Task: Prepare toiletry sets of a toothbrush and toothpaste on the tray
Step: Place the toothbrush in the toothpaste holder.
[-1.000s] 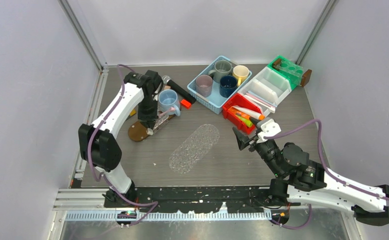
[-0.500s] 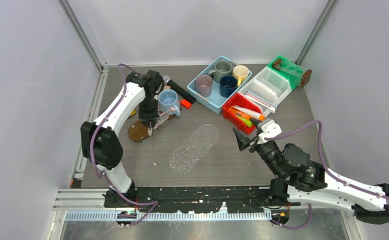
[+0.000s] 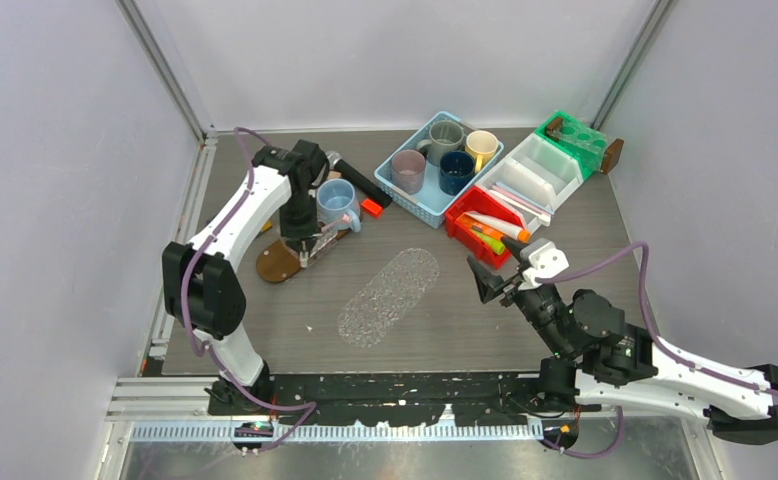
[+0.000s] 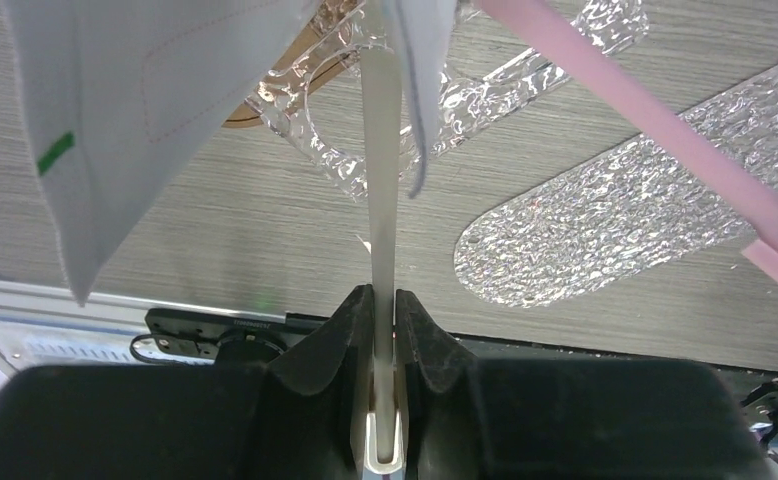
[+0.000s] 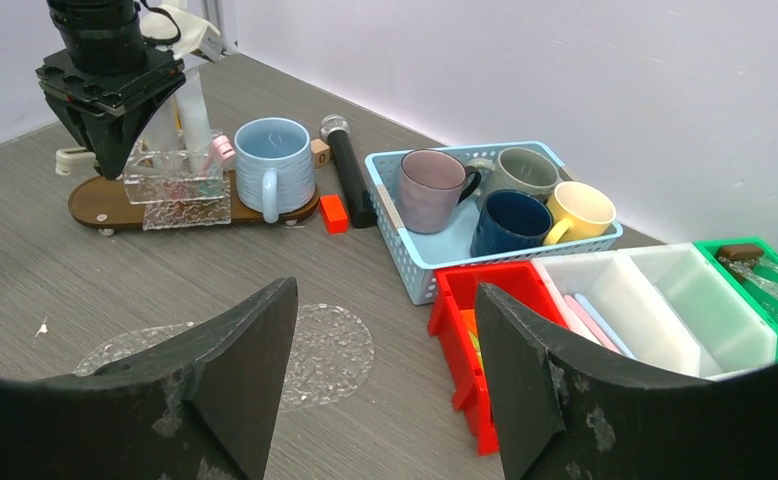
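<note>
Toothbrush in white (image 4: 381, 190), seen from the left wrist, is clamped by its handle between the nearly closed fingers of the left gripper (image 4: 383, 300), its upper end reaching the clear ribbed holder (image 4: 310, 105), while a pink toothbrush (image 4: 655, 140) slants across the upper right above a clear oval mat (image 4: 605, 230). From overhead, that gripper hangs over the brown tray (image 3: 273, 266) near the worktop's left edge, beside a pale blue mug (image 3: 337, 200); it sits a touch nearer the mat than a second ago, and the arm's elbow has shifted slightly. The right gripper (image 3: 492, 283), jaws spread wide and holding nothing, has barely moved. Toothpaste tubes (image 3: 493, 228) lie in the red bin (image 3: 462, 226) toward the far right, unchanged. From the right wrist, the empty open fingers frame the red bin, a blue basket (image 5: 417, 280) of mugs and the distant tray.
</note>
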